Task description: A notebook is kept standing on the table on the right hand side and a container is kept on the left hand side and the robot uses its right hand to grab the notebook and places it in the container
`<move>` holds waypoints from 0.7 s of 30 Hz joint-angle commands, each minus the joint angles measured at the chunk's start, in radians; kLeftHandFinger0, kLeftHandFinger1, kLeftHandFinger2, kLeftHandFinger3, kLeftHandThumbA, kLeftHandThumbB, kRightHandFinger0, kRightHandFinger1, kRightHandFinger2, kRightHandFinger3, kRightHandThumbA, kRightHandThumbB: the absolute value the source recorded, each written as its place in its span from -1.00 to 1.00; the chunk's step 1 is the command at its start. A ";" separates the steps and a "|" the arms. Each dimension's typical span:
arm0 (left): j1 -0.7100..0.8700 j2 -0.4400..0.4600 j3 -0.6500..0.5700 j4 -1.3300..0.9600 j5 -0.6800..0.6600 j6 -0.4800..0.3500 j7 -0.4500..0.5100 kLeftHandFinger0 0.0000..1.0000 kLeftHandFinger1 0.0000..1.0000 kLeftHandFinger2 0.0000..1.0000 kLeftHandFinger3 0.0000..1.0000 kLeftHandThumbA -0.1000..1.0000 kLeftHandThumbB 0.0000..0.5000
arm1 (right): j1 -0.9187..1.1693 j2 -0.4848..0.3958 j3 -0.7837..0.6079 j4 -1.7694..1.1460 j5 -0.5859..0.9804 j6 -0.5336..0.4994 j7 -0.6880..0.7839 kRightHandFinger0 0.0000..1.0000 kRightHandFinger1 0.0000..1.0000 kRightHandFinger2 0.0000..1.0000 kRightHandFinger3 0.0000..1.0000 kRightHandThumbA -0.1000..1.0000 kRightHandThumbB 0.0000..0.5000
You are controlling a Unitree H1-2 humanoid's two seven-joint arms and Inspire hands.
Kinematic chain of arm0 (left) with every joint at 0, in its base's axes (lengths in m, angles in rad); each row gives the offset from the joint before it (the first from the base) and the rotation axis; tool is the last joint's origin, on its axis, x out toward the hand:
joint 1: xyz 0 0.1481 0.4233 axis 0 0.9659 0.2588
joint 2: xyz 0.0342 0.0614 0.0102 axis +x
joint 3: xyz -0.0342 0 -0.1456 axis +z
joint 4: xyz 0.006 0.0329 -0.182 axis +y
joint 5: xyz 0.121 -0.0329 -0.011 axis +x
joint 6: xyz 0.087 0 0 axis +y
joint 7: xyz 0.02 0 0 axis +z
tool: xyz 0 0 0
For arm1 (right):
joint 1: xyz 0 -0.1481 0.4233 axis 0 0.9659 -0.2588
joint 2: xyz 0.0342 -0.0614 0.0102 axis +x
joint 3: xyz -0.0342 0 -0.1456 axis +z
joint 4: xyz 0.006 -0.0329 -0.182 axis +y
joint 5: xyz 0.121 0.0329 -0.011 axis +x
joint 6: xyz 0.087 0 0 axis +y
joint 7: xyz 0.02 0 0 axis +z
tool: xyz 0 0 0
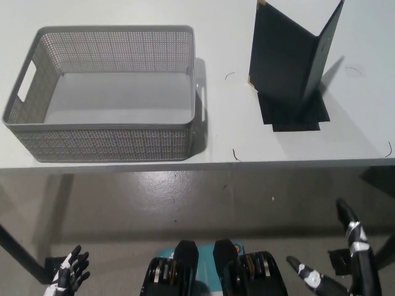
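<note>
The black hardcover notebook [290, 61] is standing splayed on the white surface [222, 142], self-propped right of the empty grey mesh container [105, 145]; both robot hands, right [345, 265] and left [71, 270], are hanging spread below.

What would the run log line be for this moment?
notebook: standing open, table right | basket: empty, table left | right hand: open, low, off table | left hand: resting low | grab: not started

The white left hand [69, 271] is hanging low at seven o'clock, fingers [79, 254] apart and holding nothing. The black right hand [345, 265] is moving at five o'clock, its fingers [344, 213] spreading wide and pointing up, gripping nothing.
</note>
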 commanded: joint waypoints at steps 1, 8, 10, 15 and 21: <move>0.012 0.023 0.015 -0.041 -0.016 -0.023 -0.012 1.00 1.00 1.00 1.00 1.00 -0.13 | -0.094 0.047 -0.026 -0.096 -0.084 0.002 -0.051 1.00 1.00 1.00 1.00 1.00 0.24; 0.030 0.023 0.013 -0.036 -0.024 -0.049 -0.017 1.00 1.00 1.00 1.00 1.00 -0.35 | -0.304 0.080 -0.075 -0.023 -0.050 0.118 -0.056 1.00 1.00 1.00 1.00 1.00 0.45; 0.030 0.026 0.014 -0.038 -0.018 -0.039 -0.017 1.00 1.00 1.00 1.00 1.00 -0.24 | -0.363 0.078 -0.089 0.005 -0.052 0.153 -0.060 1.00 1.00 1.00 1.00 1.00 0.44; 0.028 0.033 0.015 -0.027 -0.016 -0.049 -0.019 1.00 1.00 1.00 1.00 1.00 -0.19 | -0.481 0.065 -0.124 0.091 -0.051 0.192 -0.081 1.00 1.00 1.00 1.00 1.00 0.44; 0.036 0.034 0.011 -0.011 -0.019 -0.071 -0.024 1.00 1.00 1.00 1.00 1.00 -0.45 | -0.608 0.037 -0.169 0.210 -0.042 0.283 -0.094 1.00 1.00 1.00 1.00 1.00 0.46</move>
